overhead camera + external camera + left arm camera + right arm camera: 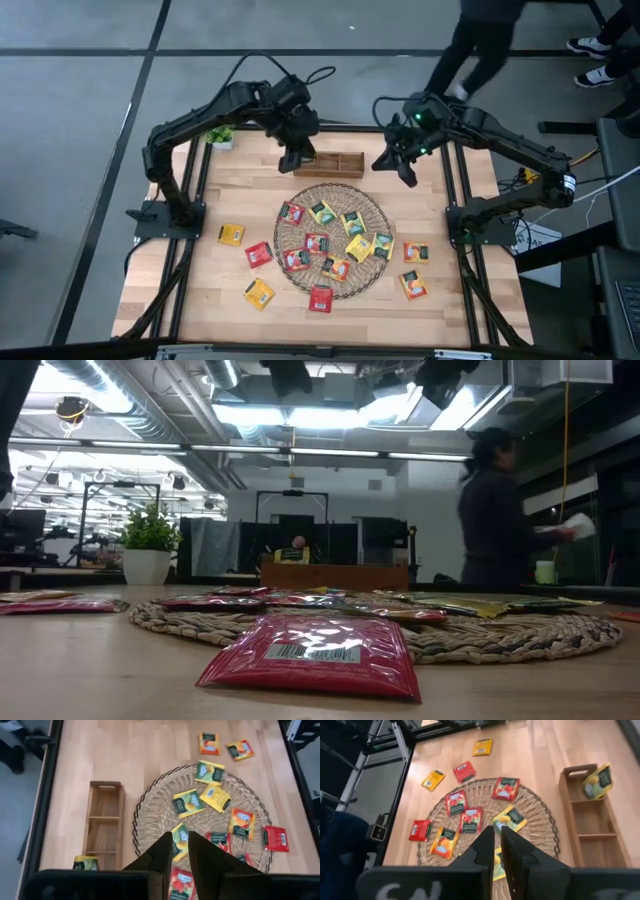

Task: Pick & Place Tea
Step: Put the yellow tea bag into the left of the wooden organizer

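Hovering above the table's far edge, both grippers face the same job: tea sachets (352,222) lie toward six o'clock from each, most on the round wicker mat (372,270), others scattered on the wood around it. The left gripper (180,851) hangs over the wooden organizer (330,165), fingers nearly together, nothing between them; one yellow sachet (86,863) already sits in the organizer's end compartment. The right gripper (497,845), at two o'clock from the mat, is likewise pinched almost shut and empty. Neither arm looks clearly nearer the mat's sachets.
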Robot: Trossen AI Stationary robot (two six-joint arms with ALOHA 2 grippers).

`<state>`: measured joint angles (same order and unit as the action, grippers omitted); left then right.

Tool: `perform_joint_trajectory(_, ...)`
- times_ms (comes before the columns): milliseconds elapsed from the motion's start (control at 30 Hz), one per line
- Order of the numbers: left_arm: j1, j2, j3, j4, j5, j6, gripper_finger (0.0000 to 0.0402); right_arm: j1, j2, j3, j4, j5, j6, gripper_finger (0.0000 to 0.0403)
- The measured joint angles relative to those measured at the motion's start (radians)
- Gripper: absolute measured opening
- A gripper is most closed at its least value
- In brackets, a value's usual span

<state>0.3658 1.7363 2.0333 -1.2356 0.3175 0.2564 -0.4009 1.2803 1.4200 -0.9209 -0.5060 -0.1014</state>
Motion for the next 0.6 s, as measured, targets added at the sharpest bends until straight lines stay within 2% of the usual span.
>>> perform_joint_trajectory(600,-0.177,-0.026,-0.001,0.015,-0.062,-0.131,0.0059,0.136,0.001,-0.16,0.059,0.019,0.082,0.0035)
